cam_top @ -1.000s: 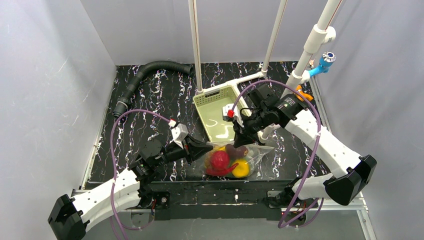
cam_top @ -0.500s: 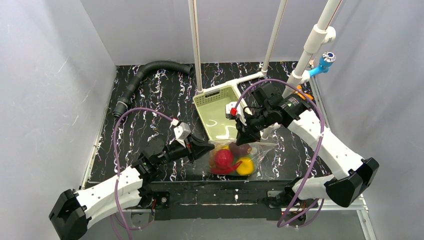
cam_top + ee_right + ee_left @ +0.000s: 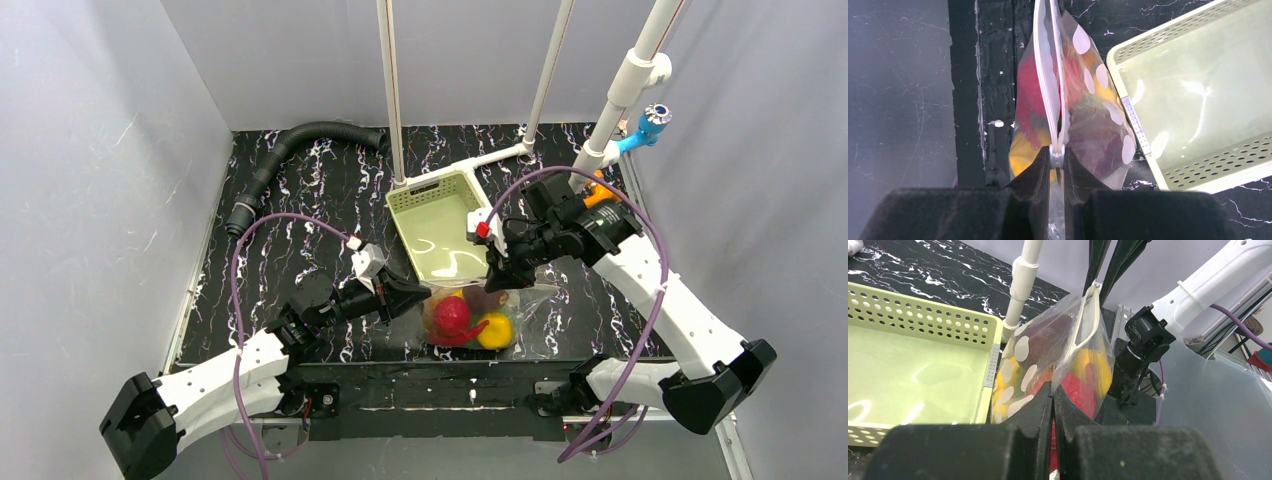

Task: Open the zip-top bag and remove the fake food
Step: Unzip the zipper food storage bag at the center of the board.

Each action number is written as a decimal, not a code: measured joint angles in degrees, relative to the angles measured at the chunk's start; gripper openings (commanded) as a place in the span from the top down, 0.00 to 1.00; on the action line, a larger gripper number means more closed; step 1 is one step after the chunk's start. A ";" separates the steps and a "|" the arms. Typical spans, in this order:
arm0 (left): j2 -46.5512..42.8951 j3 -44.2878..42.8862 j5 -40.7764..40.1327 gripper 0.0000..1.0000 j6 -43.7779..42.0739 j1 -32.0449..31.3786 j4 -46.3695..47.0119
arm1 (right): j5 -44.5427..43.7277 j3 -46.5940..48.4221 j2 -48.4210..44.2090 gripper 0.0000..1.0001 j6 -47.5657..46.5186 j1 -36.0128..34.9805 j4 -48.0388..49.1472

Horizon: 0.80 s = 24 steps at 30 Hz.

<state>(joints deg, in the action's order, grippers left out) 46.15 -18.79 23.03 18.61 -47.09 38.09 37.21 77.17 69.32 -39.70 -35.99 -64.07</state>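
The clear zip-top bag (image 3: 470,315) with off-white dots hangs between my two grippers near the table's front edge, just in front of the green basket. It holds the fake food (image 3: 453,317): a bright red piece, a dark red piece (image 3: 487,298) and a yellow piece (image 3: 495,331). My left gripper (image 3: 418,298) is shut on the bag's left top corner (image 3: 1058,385). My right gripper (image 3: 497,280) is shut on the white zipper slider (image 3: 1057,156) partway along the bag's top. The white zip track (image 3: 1045,75) runs between them and looks open.
The pale green slotted basket (image 3: 412,210) stands just behind the bag, and shows in the left wrist view (image 3: 993,340) and right wrist view (image 3: 1128,115). White pipe posts (image 3: 392,90) rise behind it. A black corrugated hose (image 3: 290,145) lies at the back left. An orange clamp (image 3: 600,190) is at the right.
Both grippers and the bag have shifted to the right. The right arm has swung outward.
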 measured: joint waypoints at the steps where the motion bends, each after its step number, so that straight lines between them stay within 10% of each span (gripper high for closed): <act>1: -0.02 0.11 0.00 1.00 0.02 0.00 0.00 | -0.07 -0.76 -0.79 0.99 -0.20 0.24 0.00; 24: -1.81 2.49 0.02 1.00 0.42 0.00 -2.03 | 2.47 -10.27 -8.92 0.99 -2.67 5.49 0.42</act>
<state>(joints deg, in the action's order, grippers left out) 44.34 -16.29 23.05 19.03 -47.09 36.05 39.68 66.89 60.40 -42.37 -30.50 -63.66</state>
